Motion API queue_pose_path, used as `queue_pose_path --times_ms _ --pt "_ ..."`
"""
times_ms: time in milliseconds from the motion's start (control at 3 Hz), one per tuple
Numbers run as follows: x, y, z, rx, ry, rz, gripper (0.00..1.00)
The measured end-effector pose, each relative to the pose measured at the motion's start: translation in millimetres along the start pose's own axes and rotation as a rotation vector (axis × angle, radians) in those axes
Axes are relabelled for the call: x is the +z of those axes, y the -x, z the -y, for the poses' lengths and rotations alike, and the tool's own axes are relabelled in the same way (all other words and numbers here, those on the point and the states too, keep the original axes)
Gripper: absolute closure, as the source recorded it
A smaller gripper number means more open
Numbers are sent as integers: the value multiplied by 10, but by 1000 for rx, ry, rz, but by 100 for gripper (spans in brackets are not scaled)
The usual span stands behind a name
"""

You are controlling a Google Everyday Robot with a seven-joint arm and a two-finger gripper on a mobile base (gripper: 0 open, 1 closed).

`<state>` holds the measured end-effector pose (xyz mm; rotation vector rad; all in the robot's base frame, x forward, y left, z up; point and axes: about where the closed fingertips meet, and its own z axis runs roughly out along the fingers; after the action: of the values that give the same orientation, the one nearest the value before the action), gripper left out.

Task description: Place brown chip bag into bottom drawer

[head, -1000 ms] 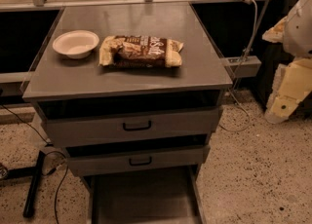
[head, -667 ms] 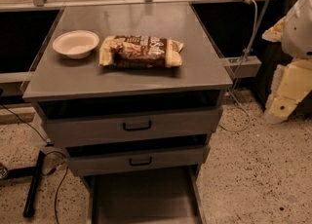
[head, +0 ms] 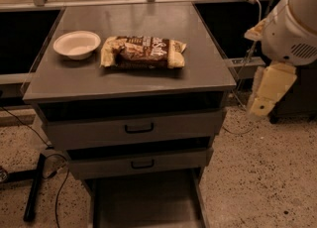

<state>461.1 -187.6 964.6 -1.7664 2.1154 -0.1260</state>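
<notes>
Hanging off to the right of the grey cabinet (head: 163,24), the gripper (head: 260,104) points down toward the speckled floor (head: 257,172). It is pale yellow and sits below the big round white arm (head: 292,28). It holds nothing. It is wide open. It is well apart from the cabinet top and higher than it.

The brown chip bag (head: 143,52) lies flat on top of the cabinet, near the middle. A white bowl (head: 77,44) sits just beside it on the left, and the two are close but not touching. Nothing lies between the bag and the gripper but the bare grey top and its right edge.

Under the top are two drawers with black handles, the top drawer (head: 173,125) and the middle drawer (head: 168,160). Each one is pulled out a little. The bottom drawer (head: 148,197) is pulled out the most, so its wide grey tray shows. The middle drawer hangs over its back part.

A black stand leg (head: 33,192) and a thin cable (head: 59,192) lie on the floor at the left.

Next to the picture from a moment ago, only the arm and gripper have moved. The bag, the bowl and the drawers are all in the same places.
</notes>
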Motion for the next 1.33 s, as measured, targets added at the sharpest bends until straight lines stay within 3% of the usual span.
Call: queue_pose_path --times_ms 1000,1333 --pt "407 568 552 -67 -116 222 0" --pt "464 845 727 -76 -104 313 0"
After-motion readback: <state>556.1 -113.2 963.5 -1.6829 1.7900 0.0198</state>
